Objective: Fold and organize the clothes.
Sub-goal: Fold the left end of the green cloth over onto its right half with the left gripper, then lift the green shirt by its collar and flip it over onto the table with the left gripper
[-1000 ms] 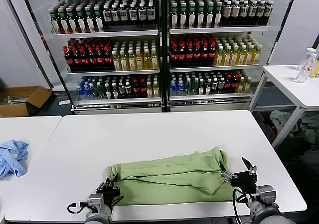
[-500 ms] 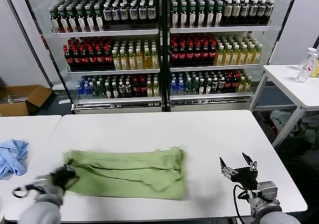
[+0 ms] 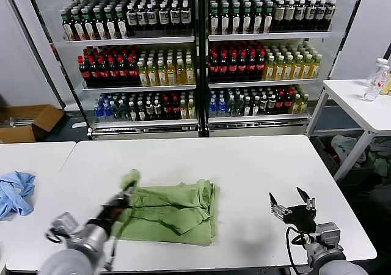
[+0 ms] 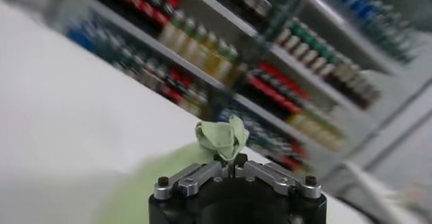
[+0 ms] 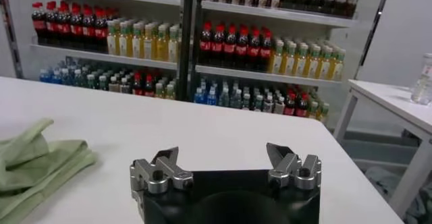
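Note:
The light green polo shirt (image 3: 174, 211) lies folded over on the white table (image 3: 244, 165), left of the middle. My left gripper (image 3: 126, 189) is shut on a bunched end of the shirt (image 4: 221, 137) and holds it lifted above the shirt's left side. My right gripper (image 3: 292, 203) is open and empty above the table's front right, well right of the shirt. The shirt's edge also shows in the right wrist view (image 5: 34, 164), off to the side of the right gripper (image 5: 226, 161). Collar, buttons and print are hidden.
A light blue garment (image 3: 15, 192) lies on the neighbouring table at far left. Drink coolers full of bottles (image 3: 195, 55) stand behind the table. A second white table (image 3: 360, 107) with a bottle stands at the back right. A cardboard box (image 3: 27, 122) sits on the floor at left.
My left gripper has carried the shirt's left end up and rightward over the shirt, after dragging the whole shirt leftward. The shirt is now narrower. The right gripper stays open and still.

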